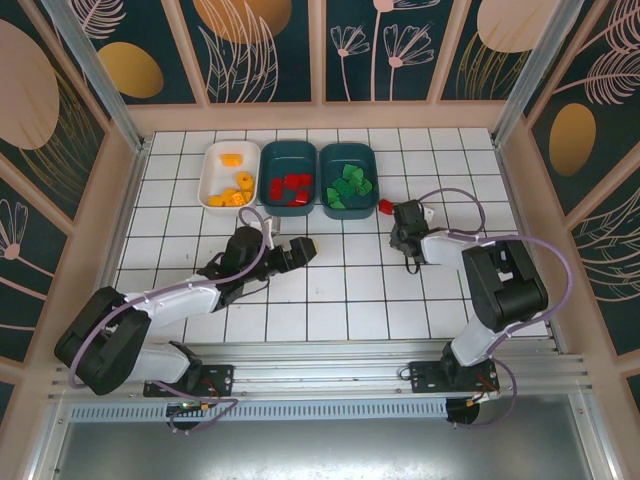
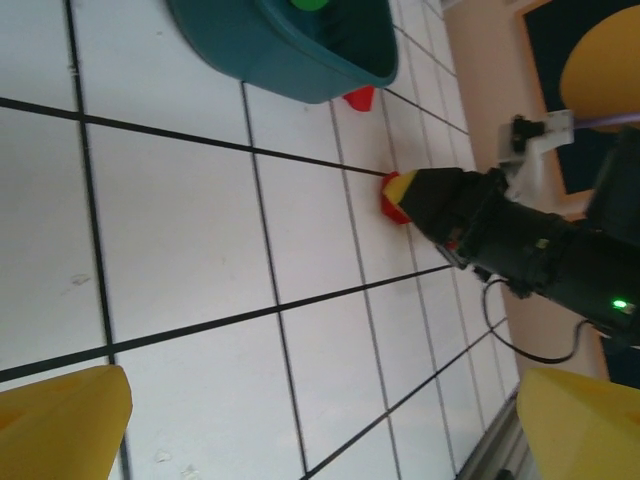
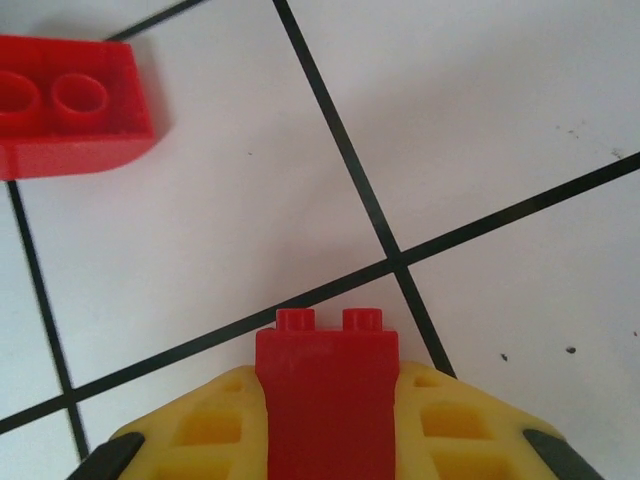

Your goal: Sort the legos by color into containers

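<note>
**STATUS.** R gripper [image 3: 325,372] is closed on a red brick [image 3: 326,410]. The brick stands betw. the yellow fingers [image 3: 210,430], studs pointing away from the wrist, low over the white tile table [image 3: 480,120]. Can't tell whether its underside touches the tile. L gripper [image 2: 320,400] is spread wide w/ nothing in it, on the near side of the trays.

**LOCATIONS.**
- Loose red brick [image 3: 70,100]: flat on the tile, studs down, left of the held one and apart from it. In left wrist view it sits just beside a corner of the right teal tray [image 1: 347,147].
- Right teal tray: holds the green bricks [image 1: 347,185].
- Middle teal tray [image 1: 290,146]: holds the red bricks [image 1: 290,188].
- White tray [image 1: 208,175], far left: holds the yellow bricks [image 1: 235,190].

**HANDLING (judged).** Hard moulded plastic; very light, rigid, no crush risk at normal force. The side walls are smooth and slippery, so a shallow or off-centre pinch may let a brick twist or pop out. Take hold across two flat opposite walls, centred; avoid the studs. The present hold looks centred. The loose brick has one rounded corner, so pinch it across the straight walls.

**NEXT (judged).** Carry the held brick left to the middle teal tray and release low, since a light brick will bounce.
</note>
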`<state>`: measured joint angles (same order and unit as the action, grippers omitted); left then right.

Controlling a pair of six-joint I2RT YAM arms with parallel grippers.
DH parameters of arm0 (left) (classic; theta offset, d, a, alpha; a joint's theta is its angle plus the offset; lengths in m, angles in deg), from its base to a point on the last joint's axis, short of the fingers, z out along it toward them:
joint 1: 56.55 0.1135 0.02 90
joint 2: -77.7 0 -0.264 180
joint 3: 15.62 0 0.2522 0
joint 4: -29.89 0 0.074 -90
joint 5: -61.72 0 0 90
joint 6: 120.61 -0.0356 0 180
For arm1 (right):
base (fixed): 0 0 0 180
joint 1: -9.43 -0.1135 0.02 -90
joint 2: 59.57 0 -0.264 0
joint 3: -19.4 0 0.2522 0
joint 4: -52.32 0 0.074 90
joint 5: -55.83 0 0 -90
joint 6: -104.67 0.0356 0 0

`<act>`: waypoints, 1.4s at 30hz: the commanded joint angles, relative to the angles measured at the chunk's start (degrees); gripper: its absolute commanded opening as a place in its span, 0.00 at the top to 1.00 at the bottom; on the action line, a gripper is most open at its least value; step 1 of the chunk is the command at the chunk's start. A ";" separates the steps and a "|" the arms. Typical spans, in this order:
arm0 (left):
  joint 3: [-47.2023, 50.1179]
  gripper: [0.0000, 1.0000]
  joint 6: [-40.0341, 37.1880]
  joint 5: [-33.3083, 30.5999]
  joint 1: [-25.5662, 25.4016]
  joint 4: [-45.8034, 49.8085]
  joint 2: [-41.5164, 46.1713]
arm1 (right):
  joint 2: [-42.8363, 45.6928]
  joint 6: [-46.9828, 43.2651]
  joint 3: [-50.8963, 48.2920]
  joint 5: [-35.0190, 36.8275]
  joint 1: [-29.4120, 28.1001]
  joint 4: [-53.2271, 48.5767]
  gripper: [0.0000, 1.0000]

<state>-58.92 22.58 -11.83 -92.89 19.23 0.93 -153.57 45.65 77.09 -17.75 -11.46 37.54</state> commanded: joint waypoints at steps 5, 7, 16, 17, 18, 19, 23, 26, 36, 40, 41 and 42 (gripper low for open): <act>-1.21 0.02 0.43 -12.66 10.63 16.98 7.32 | 4.73 -2.58 10.99 1.56 -13.30 0.45 0.82; 3.78 0.02 4.50 -12.19 18.32 15.44 12.28 | 0.92 -4.69 16.42 0.49 -17.65 1.94 0.82; 12.51 0.02 5.36 -13.33 23.35 17.47 26.87 | -21.21 -9.79 42.32 -5.47 -22.14 1.76 0.81; 12.37 0.01 4.67 -12.74 23.44 17.93 27.33 | -22.70 -10.18 44.62 -5.71 -22.07 1.28 0.81; 12.32 0.02 4.03 -12.27 23.41 18.33 27.84 | -24.24 -10.64 47.22 -6.11 -22.03 0.86 0.81; 12.28 0.02 3.44 -11.89 23.43 18.45 28.30 | -26.01 -10.93 49.85 -6.74 -21.87 0.24 0.80; 12.06 0.02 2.20 -9.90 23.42 17.67 29.40 | -31.53 -11.12 60.05 -7.18 -21.30 -6.43 0.59; 11.60 0.01 1.78 -8.66 23.49 16.62 29.15 | -31.61 -11.80 61.81 -6.30 -21.39 -8.32 0.47; 10.81 0.02 2.60 3.34 23.34 7.16 22.55 | -8.43 -15.93 31.90 0.18 -17.48 -0.25 0.45; 12.81 0.01 4.66 6.85 22.71 -0.08 19.45 | 3.29 -15.11 13.60 -2.51 -8.12 2.42 0.44; 13.00 0.02 5.05 6.86 22.28 -1.32 18.65 | 4.90 -14.11 10.74 -4.38 -5.06 2.51 0.43; 12.95 0.01 5.32 6.78 21.58 -2.44 17.67 | 6.15 -12.34 8.54 -6.98 -1.60 2.36 0.42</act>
<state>-46.55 26.63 -8.58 -70.16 24.26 20.14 -150.59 31.31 91.69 -21.94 -19.76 37.78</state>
